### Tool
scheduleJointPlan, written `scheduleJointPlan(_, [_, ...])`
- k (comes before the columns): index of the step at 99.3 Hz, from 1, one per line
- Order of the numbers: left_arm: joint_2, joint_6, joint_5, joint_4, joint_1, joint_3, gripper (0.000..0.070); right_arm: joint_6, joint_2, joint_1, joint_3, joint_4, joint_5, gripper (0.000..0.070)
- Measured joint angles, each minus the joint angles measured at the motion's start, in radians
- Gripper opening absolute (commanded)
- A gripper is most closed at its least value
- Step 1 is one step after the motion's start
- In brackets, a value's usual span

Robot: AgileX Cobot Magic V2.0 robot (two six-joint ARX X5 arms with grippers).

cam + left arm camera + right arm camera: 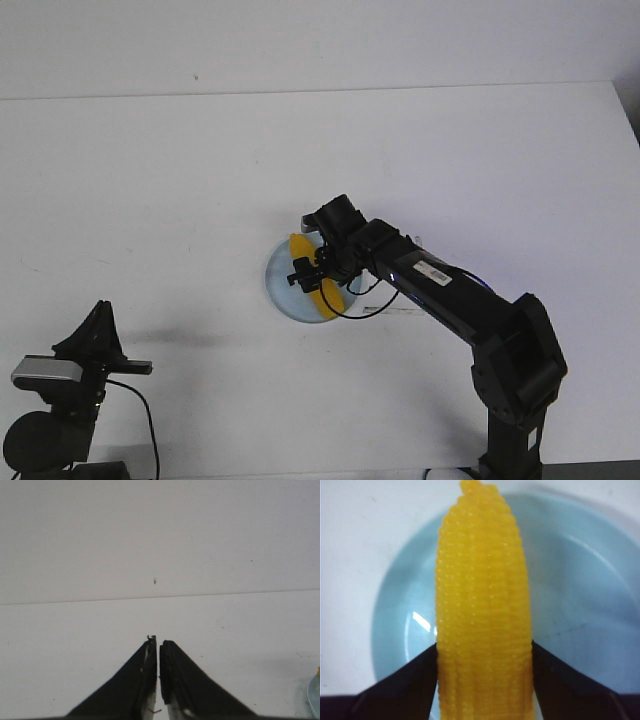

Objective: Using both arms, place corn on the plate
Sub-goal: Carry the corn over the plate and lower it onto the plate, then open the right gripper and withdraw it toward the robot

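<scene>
The yellow corn (301,249) lies lengthwise across the pale blue plate (281,291) near the middle of the table. My right gripper (313,272) is shut on the corn's middle. In the right wrist view the black fingers (418,676) press both sides of the corn (482,595), with the plate (582,595) right beneath it. I cannot tell whether the corn touches the plate. My left gripper (100,310) is at the front left, far from the plate. It is shut and empty (158,642). A sliver of the plate's rim (315,696) shows in the left wrist view.
The white table (180,170) ends at a back edge against a pale wall (300,40). The right arm (470,310) reaches in from the front right, with a black cable looping under it beside the plate.
</scene>
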Motion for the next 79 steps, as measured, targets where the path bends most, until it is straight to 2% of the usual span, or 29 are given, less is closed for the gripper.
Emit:
scheduleJointPlan(8, [0.0,0.0,0.0,0.0,0.0,0.0,0.0002,0.0,0.0,0.0,0.0,0.006,0.008,0.0454])
scheduleJointPlan(14, [0.0,0.0,0.0,0.0,0.0,0.0,0.0002,0.0,0.0,0.001,0.0,0.006,0.01,0.0476])
scheduleJointPlan(38, [0.0,0.0,0.0,0.0,0.0,0.0,0.0002,-0.002,-0.009,0.003,0.0,0.016,0.01,0.0476])
scheduleJointPlan(63, [0.0,0.0,0.0,0.0,0.0,0.0,0.0002,-0.048,-0.141,-0.002,0.0,0.13,0.029,0.0473])
scheduleJointPlan(72, [0.0,0.0,0.0,0.0,0.0,0.0,0.0001,-0.072,-0.188,-0.013,0.0,0.144,0.083,0.0443])
scheduleJointPlan(79, [0.0,0.0,0.0,0.0,0.0,0.0,0.0002,-0.094,-0.211,-0.025,-0.001,0.148,0.136,0.0367])
